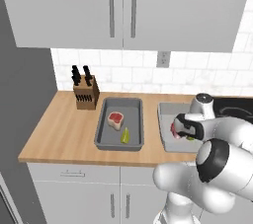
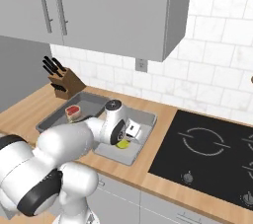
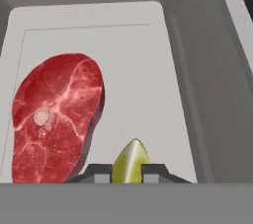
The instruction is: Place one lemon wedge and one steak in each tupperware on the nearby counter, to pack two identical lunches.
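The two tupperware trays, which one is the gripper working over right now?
The tupperware nearer the black cooktop; the gripper holds a lemon wedge over it. The other sits beside the knife block.

You find no readable text, label, brand or number anywhere here; the cooktop [image 2: 207, 156] carries only plain ring markings.

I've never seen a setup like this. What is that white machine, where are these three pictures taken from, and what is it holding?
It is a white robot arm in a simulated kitchen. Two cameras sit behind it, left and right; the third rides on its hand. On the wooden counter stand a knife block and two grey tupperware trays. The left tray already holds a steak and a lemon wedge. Over the right tray, beside a second steak, the gripper has its jaws shut on another lemon wedge.
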### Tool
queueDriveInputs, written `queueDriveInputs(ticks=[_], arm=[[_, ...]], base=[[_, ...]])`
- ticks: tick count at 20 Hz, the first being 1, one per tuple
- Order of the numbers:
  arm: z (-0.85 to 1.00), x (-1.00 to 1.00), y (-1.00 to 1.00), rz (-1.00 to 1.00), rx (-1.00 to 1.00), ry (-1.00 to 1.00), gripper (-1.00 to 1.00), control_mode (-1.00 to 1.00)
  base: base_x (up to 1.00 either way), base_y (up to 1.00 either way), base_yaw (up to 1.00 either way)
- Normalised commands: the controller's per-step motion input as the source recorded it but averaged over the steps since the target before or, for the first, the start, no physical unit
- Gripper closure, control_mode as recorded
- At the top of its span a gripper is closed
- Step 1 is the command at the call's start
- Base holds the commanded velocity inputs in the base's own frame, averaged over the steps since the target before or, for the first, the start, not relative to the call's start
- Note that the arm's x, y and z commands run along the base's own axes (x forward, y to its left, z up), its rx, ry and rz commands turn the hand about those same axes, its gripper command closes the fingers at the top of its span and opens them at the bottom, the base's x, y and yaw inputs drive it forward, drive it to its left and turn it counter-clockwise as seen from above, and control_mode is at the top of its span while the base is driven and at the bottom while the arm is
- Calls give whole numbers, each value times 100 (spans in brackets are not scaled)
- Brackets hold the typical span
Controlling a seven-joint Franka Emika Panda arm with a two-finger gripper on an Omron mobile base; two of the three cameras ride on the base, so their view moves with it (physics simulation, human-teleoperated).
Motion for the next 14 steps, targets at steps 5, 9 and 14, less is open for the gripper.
queueDriveInputs(ticks=[5, 9, 14], arm=[[-14, 11, -12, 0, 0, 8, 100, -100], [-19, 2, -10, 0, 0, 6, 100, -100], [-23, 0, -1, 0, 0, 1, -100, -100]], base=[[0, 0, 0], [0, 0, 0], [0, 0, 0]])
